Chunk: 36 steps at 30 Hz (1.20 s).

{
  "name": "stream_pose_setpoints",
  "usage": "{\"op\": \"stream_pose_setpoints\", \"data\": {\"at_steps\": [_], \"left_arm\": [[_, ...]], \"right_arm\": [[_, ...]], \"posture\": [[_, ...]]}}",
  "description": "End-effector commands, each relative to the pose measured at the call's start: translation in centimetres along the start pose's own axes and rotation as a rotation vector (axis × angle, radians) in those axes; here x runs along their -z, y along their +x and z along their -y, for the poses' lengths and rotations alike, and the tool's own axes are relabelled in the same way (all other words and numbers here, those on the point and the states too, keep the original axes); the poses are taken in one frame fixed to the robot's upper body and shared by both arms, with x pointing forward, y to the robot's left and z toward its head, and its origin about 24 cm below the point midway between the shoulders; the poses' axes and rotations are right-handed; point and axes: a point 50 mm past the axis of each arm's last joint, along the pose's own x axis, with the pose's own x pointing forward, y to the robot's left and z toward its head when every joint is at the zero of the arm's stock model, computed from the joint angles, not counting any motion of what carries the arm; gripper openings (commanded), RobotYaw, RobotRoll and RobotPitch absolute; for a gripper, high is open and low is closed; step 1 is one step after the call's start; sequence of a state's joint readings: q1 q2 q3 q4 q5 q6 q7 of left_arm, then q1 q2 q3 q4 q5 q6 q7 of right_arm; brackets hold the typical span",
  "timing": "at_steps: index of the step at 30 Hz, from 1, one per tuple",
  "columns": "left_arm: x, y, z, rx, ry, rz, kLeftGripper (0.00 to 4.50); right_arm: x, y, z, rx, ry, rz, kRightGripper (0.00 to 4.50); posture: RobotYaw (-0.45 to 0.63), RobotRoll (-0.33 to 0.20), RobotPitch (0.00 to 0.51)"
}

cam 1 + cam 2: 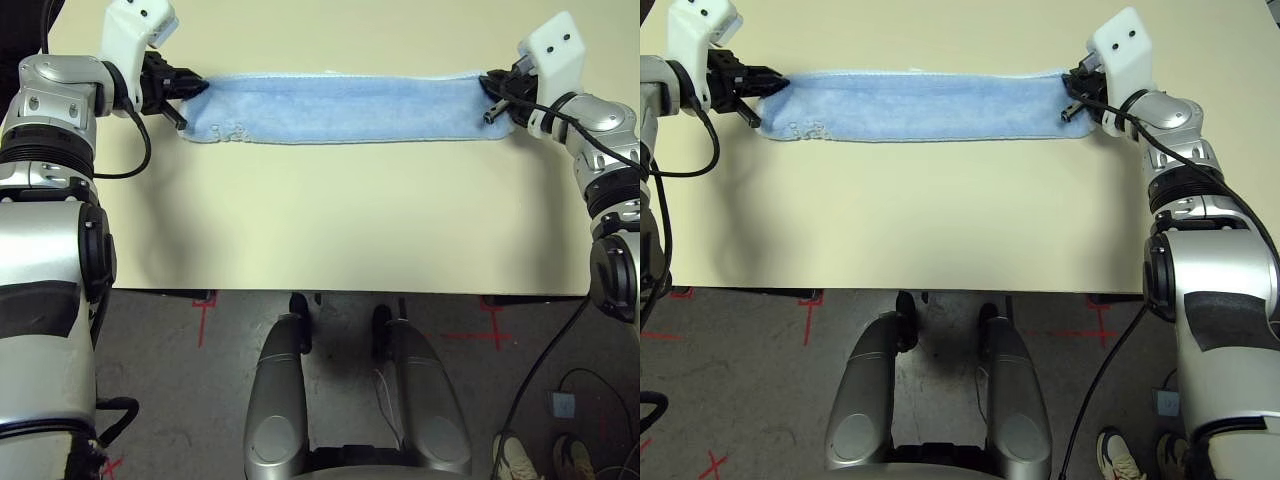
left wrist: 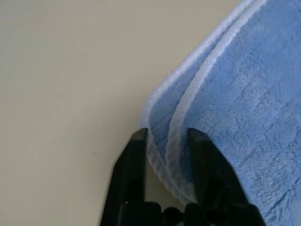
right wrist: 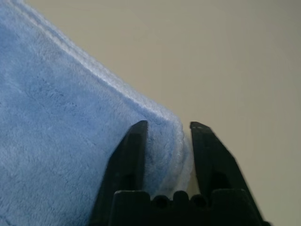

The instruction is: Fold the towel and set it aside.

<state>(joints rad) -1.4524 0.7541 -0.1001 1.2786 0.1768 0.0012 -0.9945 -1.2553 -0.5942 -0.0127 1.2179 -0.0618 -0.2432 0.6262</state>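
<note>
Towel [image 1: 340, 107] lies as a long narrow strip across the far side of the cream table [image 1: 330, 220], already doubled over lengthwise — two white stitched edges sit stacked at the left end. Left gripper [image 2: 167, 136] is at that left end, fingers part-open with the doubled corner between them; cloth looks loose in the gap, not pinched flat, so I can't tell whether it is really gripped. Right gripper [image 3: 168, 128] is at the opposite end, fingers likewise parted around the folded corner, with a slight gap showing on one side. Small pale print patch shows near the strip's left near corner, detail too small to read. Handling guess: soft, light terry, limp — it will sag between the two ends if lifted and the layers can slide apart. Fuzzy nap should give decent friction. Best hold is right at the end corners, catching both stitched edges together so the fold stays aligned; pinching mid-strip would bunch it. Nothing fragile here.
</note>
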Motion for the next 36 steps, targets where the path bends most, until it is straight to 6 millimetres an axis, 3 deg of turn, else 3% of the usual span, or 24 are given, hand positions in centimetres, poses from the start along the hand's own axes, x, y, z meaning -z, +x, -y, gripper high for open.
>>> {"op": "stream_pose_setpoints", "data": {"at_steps": [1,4,9,17,19,23,25,31,36], "left_arm": [[0.4,-1.1,-0.8,-0.034,0.001,-0.018,3.38],[-0.3,-1.8,-1.6,-0.083,0.028,-0.001,4.48],[-1.3,-3.8,-3.3,-0.219,0.151,-0.020,4.48],[-1.1,-3.8,-3.7,-0.316,0.258,-0.073,4.48],[-1.4,-3.6,-3.3,-0.234,0.204,-0.044,4.48],[-3.6,-3.0,-1.6,0.092,-0.133,0.268,4.48],[-3.9,-3.1,-1.1,0.200,-0.204,0.333,4.48],[-2.8,-3.3,0.4,0.402,-0.252,0.459,4.48],[0.1,-3.0,1.8,0.397,-0.072,0.382,4.48]], "right_arm": [[-0.5,-0.8,1.6,0.038,0.012,0.016,3.48],[-0.9,-1.1,2.1,0.048,0.015,0.037,4.49],[-0.9,-2.1,3.2,0.047,0.033,0.062,4.49],[-0.7,-2.2,2.9,0.020,0.057,0.082,4.49],[-0.7,-2.2,2.9,0.014,0.070,0.095,4.49],[-1.0,-2.6,2.8,-0.084,0.206,0.201,4.49],[-1.1,-2.9,2.7,-0.146,0.283,0.247,4.49],[-0.6,-3.6,2.6,-0.280,0.567,0.306,4.49],[-0.3,-4.0,2.1,-0.371,0.631,0.269,4.49]], "posture": [[0.02,0.000,0.397],[0.02,0.000,0.396],[0.04,0.000,0.391],[0.04,0.000,0.394],[0.04,0.000,0.395],[0.04,0.000,0.399],[0.04,0.000,0.401],[0.06,0.000,0.409],[0.06,0.000,0.414]]}}
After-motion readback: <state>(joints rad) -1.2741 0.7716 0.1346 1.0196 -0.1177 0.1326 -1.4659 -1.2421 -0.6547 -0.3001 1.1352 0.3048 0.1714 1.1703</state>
